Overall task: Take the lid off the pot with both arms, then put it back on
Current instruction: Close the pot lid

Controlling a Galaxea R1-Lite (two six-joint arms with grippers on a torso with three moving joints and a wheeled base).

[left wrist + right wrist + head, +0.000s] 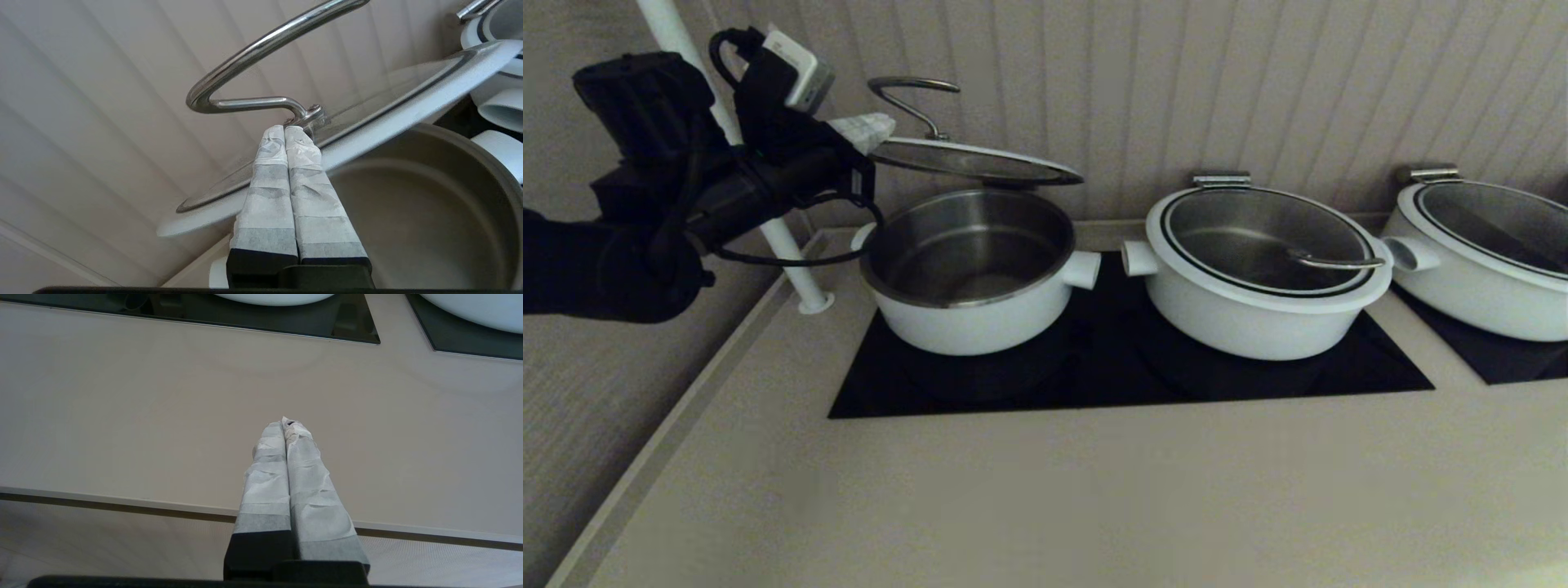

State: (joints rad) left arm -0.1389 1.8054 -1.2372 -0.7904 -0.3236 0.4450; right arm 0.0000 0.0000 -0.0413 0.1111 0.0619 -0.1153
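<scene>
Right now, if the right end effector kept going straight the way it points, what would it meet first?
Probably the bare beige countertop. The right end effector, shut and empty, points down across it toward the black cooktop; nothing stands between, though depth is hard to judge.

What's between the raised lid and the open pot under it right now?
Nothing: in the head view the lid, with the left hand's shut fingers by its handle, hangs tilted above the pot with only open air between; the pot's steel inside looks empty.
</scene>
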